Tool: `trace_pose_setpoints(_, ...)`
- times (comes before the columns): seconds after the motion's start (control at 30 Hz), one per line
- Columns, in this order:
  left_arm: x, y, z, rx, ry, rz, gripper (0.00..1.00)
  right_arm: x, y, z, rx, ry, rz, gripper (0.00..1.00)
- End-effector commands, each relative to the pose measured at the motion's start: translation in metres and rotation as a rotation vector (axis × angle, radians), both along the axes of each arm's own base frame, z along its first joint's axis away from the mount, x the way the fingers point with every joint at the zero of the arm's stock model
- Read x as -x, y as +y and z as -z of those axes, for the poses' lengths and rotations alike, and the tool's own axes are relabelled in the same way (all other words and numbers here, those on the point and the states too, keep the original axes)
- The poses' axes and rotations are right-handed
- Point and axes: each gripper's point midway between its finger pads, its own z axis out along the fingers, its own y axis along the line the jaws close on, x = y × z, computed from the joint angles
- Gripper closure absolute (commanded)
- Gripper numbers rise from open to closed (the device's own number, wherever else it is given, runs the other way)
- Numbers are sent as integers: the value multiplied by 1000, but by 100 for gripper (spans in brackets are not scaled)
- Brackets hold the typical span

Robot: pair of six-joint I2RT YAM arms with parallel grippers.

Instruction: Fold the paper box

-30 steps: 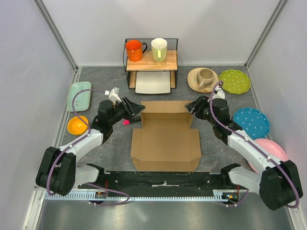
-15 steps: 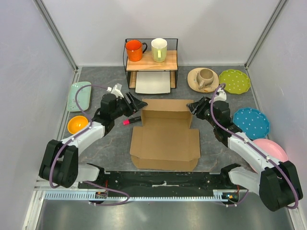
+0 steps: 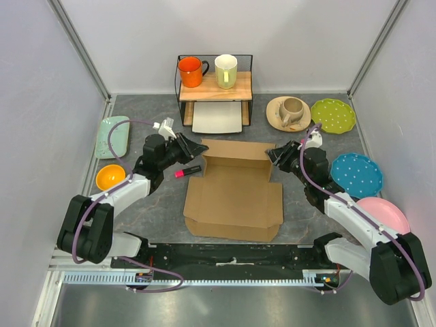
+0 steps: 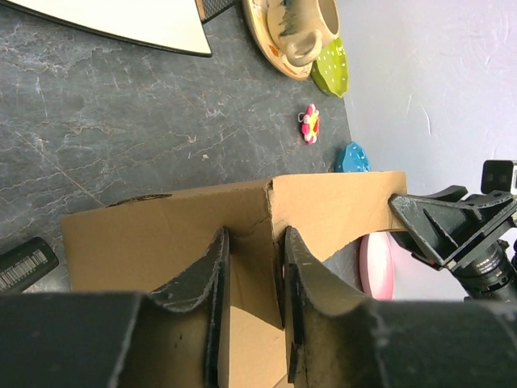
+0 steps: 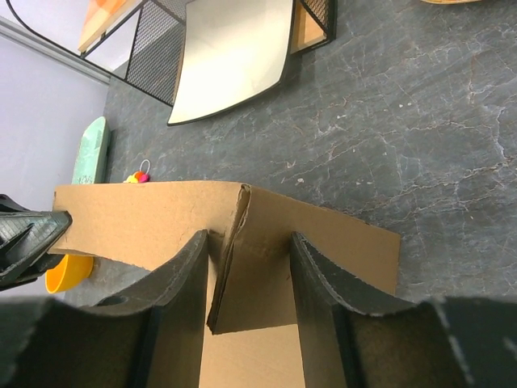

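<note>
The brown cardboard paper box (image 3: 235, 201) lies half formed in the middle of the table, its back wall standing up. My left gripper (image 3: 197, 148) is at the back left corner. In the left wrist view its fingers (image 4: 216, 271) are closed in on the folded corner flap of the paper box (image 4: 170, 226), shut on it. My right gripper (image 3: 273, 155) is at the back right corner. In the right wrist view it (image 5: 249, 242) straddles the corner flap of the paper box (image 5: 323, 242). The flap lies against one finger and stands apart from the other.
A wire rack (image 3: 214, 85) at the back holds an orange mug (image 3: 191, 71), a pale mug (image 3: 226, 70) and a white tray (image 3: 217, 117). Plates (image 3: 357, 174) line the right side. A mint tray (image 3: 112, 136), orange bowl (image 3: 110, 177) and pink marker (image 3: 187, 172) lie left.
My left gripper stayed at the box's back left corner and closed on the flap. The right gripper narrowed around its corner. The box shifted slightly.
</note>
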Motion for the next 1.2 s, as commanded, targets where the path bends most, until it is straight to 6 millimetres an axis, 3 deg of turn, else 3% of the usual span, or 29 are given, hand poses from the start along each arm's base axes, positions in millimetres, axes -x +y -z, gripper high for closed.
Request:
trace_pose_setpoints(0.0,37,18,91,-136,268,-14,80,47,-26,99,174,312,12,52)
trace_pose_setpoints(0.1,39,18,91,-136,274,-12,76,46,-26,95,173,303,11,52)
trace_pose_setpoints(0.13,39,18,87,-133,265,-14,69,45,-26,93,173,298,11,49)
trace_pose_setpoints(0.23,35,19,75,-147,257,-11,51,31,-25,63,172,244,25,36)
trace_pose_setpoints(0.27,29,17,62,-146,228,-11,48,29,-27,58,180,241,35,32)
trace_pose_setpoints(0.3,30,20,63,-176,243,-12,42,25,-27,51,183,230,42,28)
trace_pose_setpoints(0.33,29,22,59,-189,240,-14,40,18,-26,36,182,202,47,26)
trace_pose_setpoints(0.37,22,22,43,-193,205,-18,39,16,-26,31,187,202,51,25)
trace_pose_setpoints(0.4,25,27,46,-233,229,-19,36,13,-28,28,193,198,58,23)
trace_pose_setpoints(0.47,20,31,30,-258,203,-29,35,7,-26,17,198,189,58,22)
trace_pose_setpoints(0.57,19,45,21,-340,183,-55,32,0,-25,5,200,171,66,20)
trace_pose_setpoints(0.87,31,69,14,-387,187,-97,22,-11,-24,-40,180,96,75,13)
trace_pose_setpoints(1.07,33,79,-20,-389,112,-142,20,-9,-27,-103,199,-21,64,9)
trace_pose_setpoints(1.1,32,80,-25,-394,100,-144,20,-11,-26,-125,221,-72,51,8)
trace_pose_setpoints(1.17,31,80,-36,-394,76,-152,19,-9,-21,-138,274,-101,30,7)
